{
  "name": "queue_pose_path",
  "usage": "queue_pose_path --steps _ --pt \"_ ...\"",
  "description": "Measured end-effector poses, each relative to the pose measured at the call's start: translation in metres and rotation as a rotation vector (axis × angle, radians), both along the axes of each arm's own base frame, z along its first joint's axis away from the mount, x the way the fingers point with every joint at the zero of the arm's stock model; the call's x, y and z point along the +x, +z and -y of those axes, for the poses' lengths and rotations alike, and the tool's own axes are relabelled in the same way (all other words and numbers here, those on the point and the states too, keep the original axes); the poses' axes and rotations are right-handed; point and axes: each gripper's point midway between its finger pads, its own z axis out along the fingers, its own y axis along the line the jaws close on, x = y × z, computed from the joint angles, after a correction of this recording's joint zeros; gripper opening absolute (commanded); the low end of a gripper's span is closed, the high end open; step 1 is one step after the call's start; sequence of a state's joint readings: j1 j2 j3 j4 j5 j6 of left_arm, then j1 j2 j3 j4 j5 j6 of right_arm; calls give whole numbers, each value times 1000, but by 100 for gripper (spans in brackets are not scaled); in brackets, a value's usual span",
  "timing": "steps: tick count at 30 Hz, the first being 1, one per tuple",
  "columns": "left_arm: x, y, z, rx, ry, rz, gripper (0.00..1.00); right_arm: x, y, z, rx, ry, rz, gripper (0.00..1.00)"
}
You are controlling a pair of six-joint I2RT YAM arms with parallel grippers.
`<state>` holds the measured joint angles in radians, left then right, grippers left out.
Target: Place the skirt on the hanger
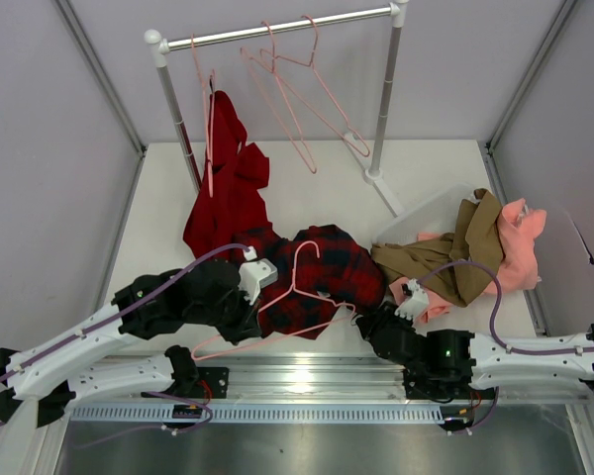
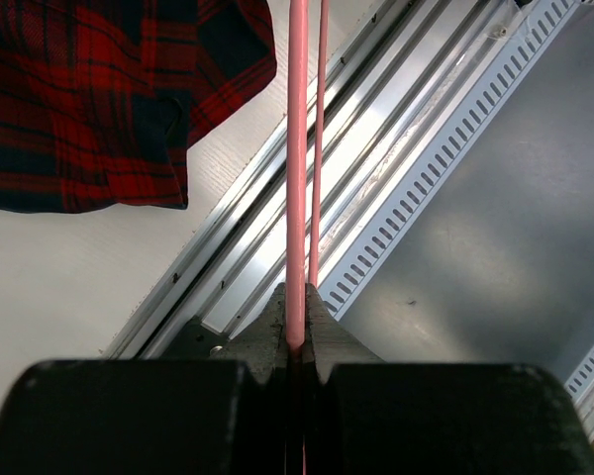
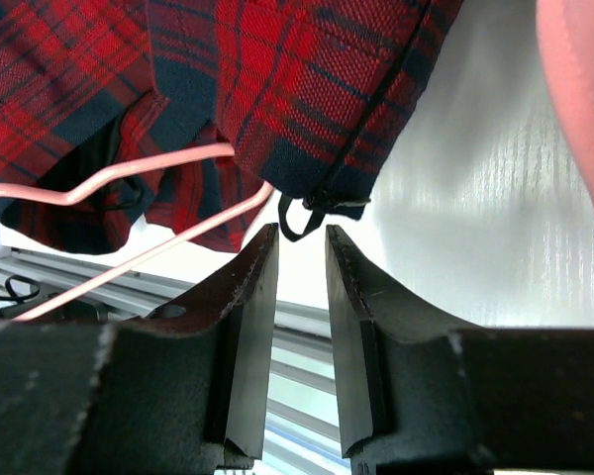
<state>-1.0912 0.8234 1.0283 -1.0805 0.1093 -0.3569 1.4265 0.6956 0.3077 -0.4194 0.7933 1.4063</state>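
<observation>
Seen from above, the red and navy plaid skirt (image 1: 327, 262) lies crumpled at the centre of the white desk (image 1: 307, 188). A pale-pink hanger (image 1: 296, 277) is held up over it by the left claw, with its hook pointing to the upper part of the frame.

The left claw (image 1: 260, 305) reaches in from the lower left. In the left wrist view this claw (image 2: 297, 297) is clamped tight on the hanger's thin wire (image 2: 297, 148), and the skirt (image 2: 79, 99) fills the upper left.

The right claw (image 1: 368, 317) sits at the skirt's lower right edge. In the right wrist view this claw (image 3: 299, 237) stands narrowly parted and holds nothing. The skirt's hem (image 3: 307, 79) and the hanger wire (image 3: 178, 237) lie just beyond its tips.

A clothes rail (image 1: 277, 28) with spare hangers (image 1: 297, 89) stands at the top. A plain red garment (image 1: 228, 188) lies below it, and tan and pink clothes (image 1: 480, 247) lie at the right.
</observation>
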Motion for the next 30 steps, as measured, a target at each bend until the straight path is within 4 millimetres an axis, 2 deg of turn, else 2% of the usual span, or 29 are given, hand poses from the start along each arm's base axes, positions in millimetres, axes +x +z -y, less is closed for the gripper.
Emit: queue_pose_path --steps 10,21,27,30 --pt "0 0 0 1 1 1 0 -2 -11 3 -24 -5 -11 32" --pt "0 0 -1 2 1 1 0 4 -7 3 2 -31 22 31" --pt "0 0 -1 2 1 0 0 6 -9 5 6 -42 32 27" --pt "0 0 -1 2 0 0 0 6 -8 5 8 -47 35 22"
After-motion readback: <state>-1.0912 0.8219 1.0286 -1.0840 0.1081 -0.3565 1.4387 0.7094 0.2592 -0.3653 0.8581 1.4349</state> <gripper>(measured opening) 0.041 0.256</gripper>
